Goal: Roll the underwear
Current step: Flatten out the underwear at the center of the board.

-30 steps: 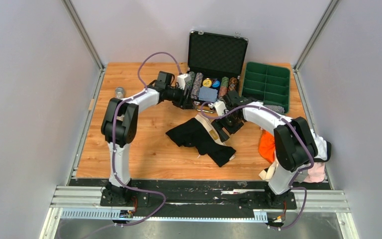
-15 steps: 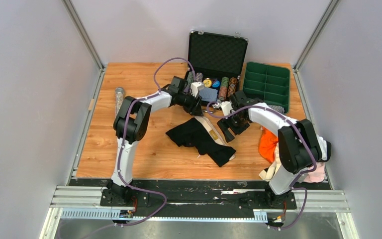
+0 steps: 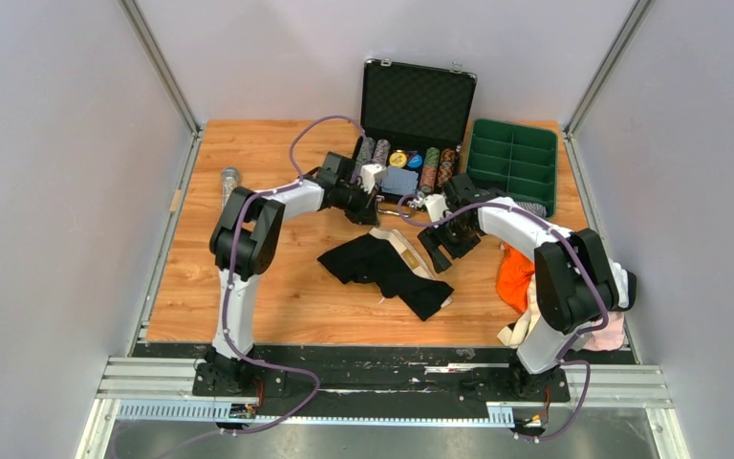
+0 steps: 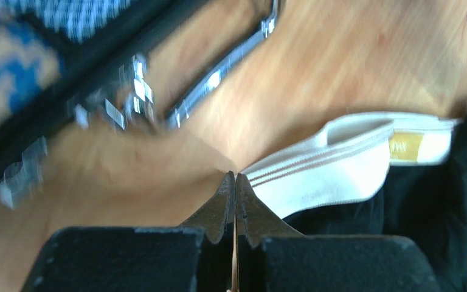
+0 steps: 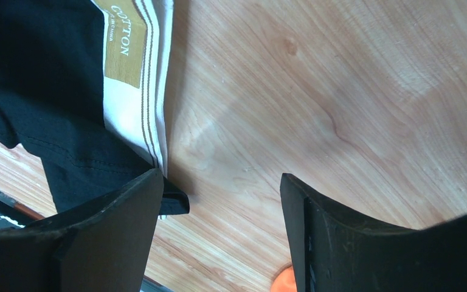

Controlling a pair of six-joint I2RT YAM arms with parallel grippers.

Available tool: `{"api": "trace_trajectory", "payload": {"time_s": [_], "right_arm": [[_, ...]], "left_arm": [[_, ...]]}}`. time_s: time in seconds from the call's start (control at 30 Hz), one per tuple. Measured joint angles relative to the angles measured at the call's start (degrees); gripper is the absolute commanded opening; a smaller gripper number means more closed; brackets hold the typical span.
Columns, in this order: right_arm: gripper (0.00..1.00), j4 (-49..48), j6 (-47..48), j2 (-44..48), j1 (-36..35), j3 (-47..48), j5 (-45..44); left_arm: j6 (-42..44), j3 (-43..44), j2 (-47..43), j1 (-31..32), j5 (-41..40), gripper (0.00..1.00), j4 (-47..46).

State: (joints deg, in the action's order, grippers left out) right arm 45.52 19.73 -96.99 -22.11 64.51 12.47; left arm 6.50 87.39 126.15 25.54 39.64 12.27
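Observation:
The black underwear (image 3: 382, 268) lies crumpled mid-table, its white waistband (image 3: 403, 251) with a tan label facing the far side. My left gripper (image 3: 373, 212) is shut, its tips (image 4: 235, 176) right at the end of the waistband (image 4: 340, 164); I see no cloth between the jaws. My right gripper (image 3: 440, 251) is open at the waistband's right end. In the right wrist view it (image 5: 219, 201) has one finger over the black underwear (image 5: 42, 85) and the other over bare wood. Orange underwear (image 3: 513, 277), beige (image 3: 521, 330), pink (image 3: 610, 330) and a striped one (image 3: 528, 207) lie at the right.
An open black case (image 3: 416, 105) with poker chips stands at the back, its chrome handle (image 4: 219, 79) close to my left gripper. The green compartment tray (image 3: 513, 163) is at the back right. A clear cylinder (image 3: 228, 182) lies at the left edge.
My left gripper swung right and nearer to the waistband's end and closed its jaws. My right gripper shifted slightly and stayed open. The black underwear barely moved.

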Motion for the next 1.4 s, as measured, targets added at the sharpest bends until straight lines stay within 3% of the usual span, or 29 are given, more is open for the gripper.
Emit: {"api": "trace_trajectory", "payload": {"time_s": [0.17, 0.47, 0.7, 0.97, 1.13, 1.27, 1.37, 1.4], "right_arm": [[0.70, 0.07, -0.13, 0.00, 0.17, 0.04, 1.49], [0.67, 1.36, -0.15, -2.80, 0.11, 5.49, 7.56], [0.67, 2.19, -2.03, -11.47, -1.64, 17.40, 11.26], [0.60, -0.15, -5.20, -21.70, -8.79, 32.59, 7.45], [0.60, -0.74, -6.51, -25.77, -11.65, 35.98, 6.86], [0.44, -1.49, -8.15, -28.65, -12.11, 36.39, 4.13], [0.04, -1.97, -9.11, -30.08, -12.11, 36.52, 2.60], [0.00, -1.99, -9.46, -30.08, -12.11, 36.70, 2.58]], "left_arm": [[-1.29, -13.66, -12.87, -3.39, -3.04, 0.00, 0.59], [-4.39, -32.02, -40.72, -17.40, -9.25, 0.00, -0.70], [-6.69, -37.09, -37.77, -16.13, -11.67, 0.00, -0.46], [-6.82, -37.09, -37.03, -16.15, -14.25, 0.00, -0.74], [-6.86, -37.13, -37.07, -16.15, -14.29, 0.00, -1.01], [-7.26, -37.55, -37.24, -16.15, -14.29, 0.00, -1.14], [-7.32, -37.55, -37.31, -16.15, -14.29, 0.00, -1.25], [-7.30, -37.55, -37.35, -16.15, -14.27, 0.00, -1.25]]}}
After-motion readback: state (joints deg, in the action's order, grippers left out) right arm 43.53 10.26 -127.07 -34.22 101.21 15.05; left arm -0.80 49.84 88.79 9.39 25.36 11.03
